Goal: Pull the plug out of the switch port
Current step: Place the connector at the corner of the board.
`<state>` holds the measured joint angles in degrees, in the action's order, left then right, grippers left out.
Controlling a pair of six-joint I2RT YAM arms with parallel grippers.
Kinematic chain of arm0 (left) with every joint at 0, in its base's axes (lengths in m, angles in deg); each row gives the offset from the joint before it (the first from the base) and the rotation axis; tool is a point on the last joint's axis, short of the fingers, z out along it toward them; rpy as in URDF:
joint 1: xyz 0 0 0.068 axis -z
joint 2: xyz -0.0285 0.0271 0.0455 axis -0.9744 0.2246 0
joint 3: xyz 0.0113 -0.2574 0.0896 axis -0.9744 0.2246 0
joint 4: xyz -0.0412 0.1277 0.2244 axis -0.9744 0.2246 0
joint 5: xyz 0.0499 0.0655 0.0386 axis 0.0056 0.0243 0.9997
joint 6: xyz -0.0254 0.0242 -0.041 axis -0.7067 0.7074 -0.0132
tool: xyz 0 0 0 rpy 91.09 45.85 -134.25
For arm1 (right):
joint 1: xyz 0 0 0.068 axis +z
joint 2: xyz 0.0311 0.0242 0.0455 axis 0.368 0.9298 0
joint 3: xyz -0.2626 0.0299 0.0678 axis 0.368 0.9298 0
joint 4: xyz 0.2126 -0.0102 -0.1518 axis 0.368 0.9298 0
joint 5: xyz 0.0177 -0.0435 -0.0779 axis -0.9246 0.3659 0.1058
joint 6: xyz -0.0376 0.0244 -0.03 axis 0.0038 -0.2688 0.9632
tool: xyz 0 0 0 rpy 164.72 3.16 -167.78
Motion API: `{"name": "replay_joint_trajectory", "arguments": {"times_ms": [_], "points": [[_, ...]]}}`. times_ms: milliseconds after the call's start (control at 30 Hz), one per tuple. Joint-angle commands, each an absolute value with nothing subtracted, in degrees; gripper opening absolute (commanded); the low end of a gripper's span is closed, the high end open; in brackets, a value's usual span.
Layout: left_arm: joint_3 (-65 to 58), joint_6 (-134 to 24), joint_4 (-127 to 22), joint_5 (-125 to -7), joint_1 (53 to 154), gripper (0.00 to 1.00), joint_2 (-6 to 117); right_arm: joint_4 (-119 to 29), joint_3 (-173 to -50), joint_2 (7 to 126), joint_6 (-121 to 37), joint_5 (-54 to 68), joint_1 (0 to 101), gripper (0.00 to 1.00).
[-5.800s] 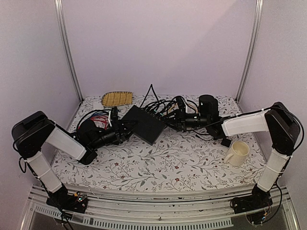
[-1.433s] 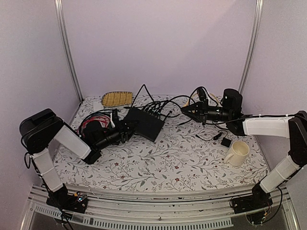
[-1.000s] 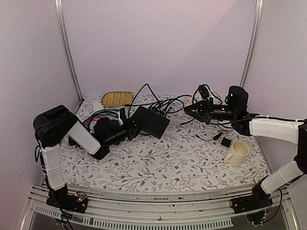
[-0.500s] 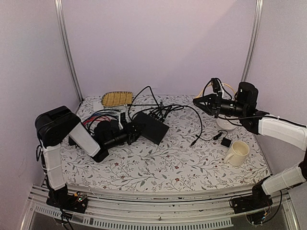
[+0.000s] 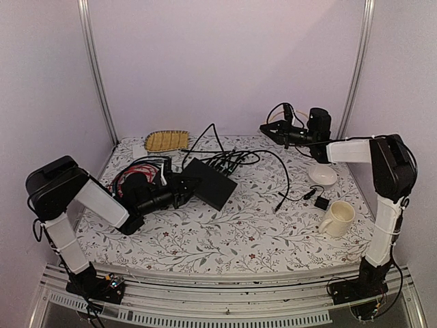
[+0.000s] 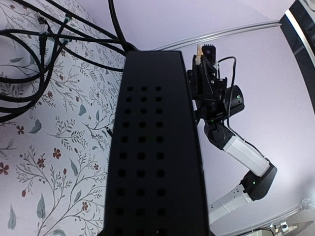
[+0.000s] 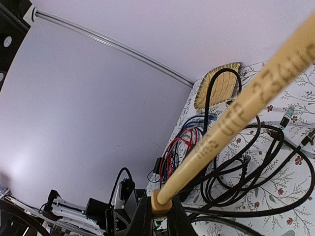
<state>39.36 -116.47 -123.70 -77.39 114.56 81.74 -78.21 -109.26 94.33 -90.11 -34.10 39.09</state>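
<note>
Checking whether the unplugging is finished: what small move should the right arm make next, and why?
Probably lower the right gripper toward the table and release. It is shut on the tan cable, raised well away from the switch, which the left gripper holds by one end, so the plug looks already out, though the plug itself is hidden.

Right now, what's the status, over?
Left hand clamps the switch. Right hand raised, pinching a tan cable. Black cables crowd the switch's far edge.
</note>
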Motion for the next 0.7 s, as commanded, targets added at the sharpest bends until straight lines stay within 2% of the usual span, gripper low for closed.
{"name": "replay_joint_trajectory", "arguments": {"times_ms": [0, 267, 433, 667], "points": [[38.78, -113.98, -127.86, -78.87, 116.02, 0.00, 77.57, -85.89, -116.53, 103.50, -93.86, -36.61, 38.63, 0.02], [40.16, -111.42, -123.00, -78.41, 115.95, 0.00, 73.16, -91.79, -116.21, 112.33, -100.01, -36.20, 37.55, 0.05], [39.86, -110.82, -122.61, -78.75, 115.74, 0.00, 73.04, -91.44, -112.67, 113.73, -103.27, -34.12, 37.18, 0.28], [39.28, -111.11, -123.97, -79.41, 115.04, 0.00, 74.15, -86.33, -109.72, 112.09, -104.15, -33.38, 36.70, 0.42]]}}
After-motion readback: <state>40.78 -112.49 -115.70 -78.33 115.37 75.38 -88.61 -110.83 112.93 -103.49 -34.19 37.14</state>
